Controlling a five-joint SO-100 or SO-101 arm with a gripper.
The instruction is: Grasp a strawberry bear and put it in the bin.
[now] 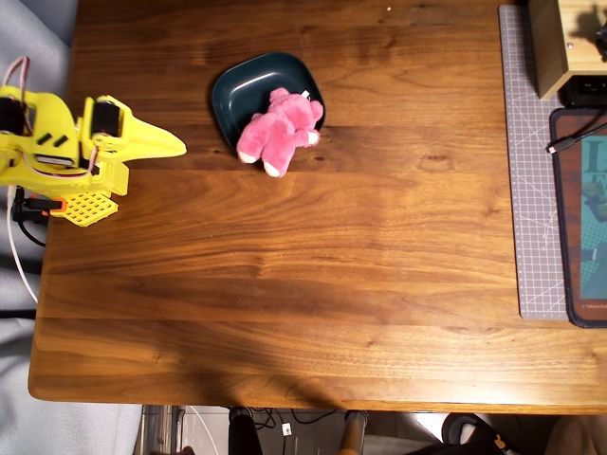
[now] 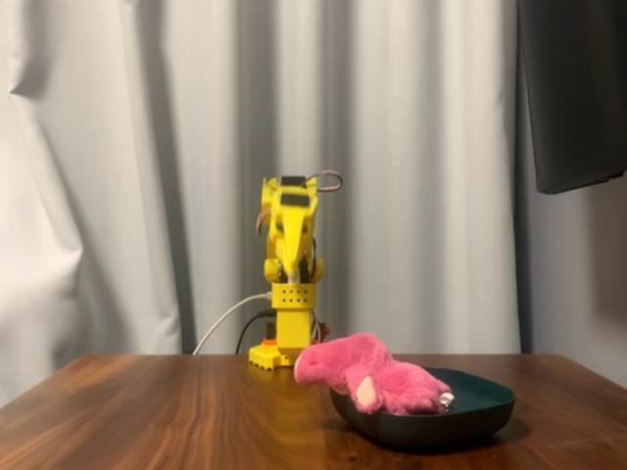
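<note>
The strawberry bear is a bright pink plush lying across the near right rim of the bin, partly inside and partly hanging over onto the table. In the fixed view the bear drapes over the left rim of the dark teal bin. My yellow gripper is folded back at the table's left edge, well clear of the bear, with its jaws together and empty. In the fixed view the gripper hangs down on the folded arm behind the bear.
A grey cutting mat runs along the table's right side with a dark mat and a cable on it. A wooden box stands at the back right. The arm's base sits at the left edge.
</note>
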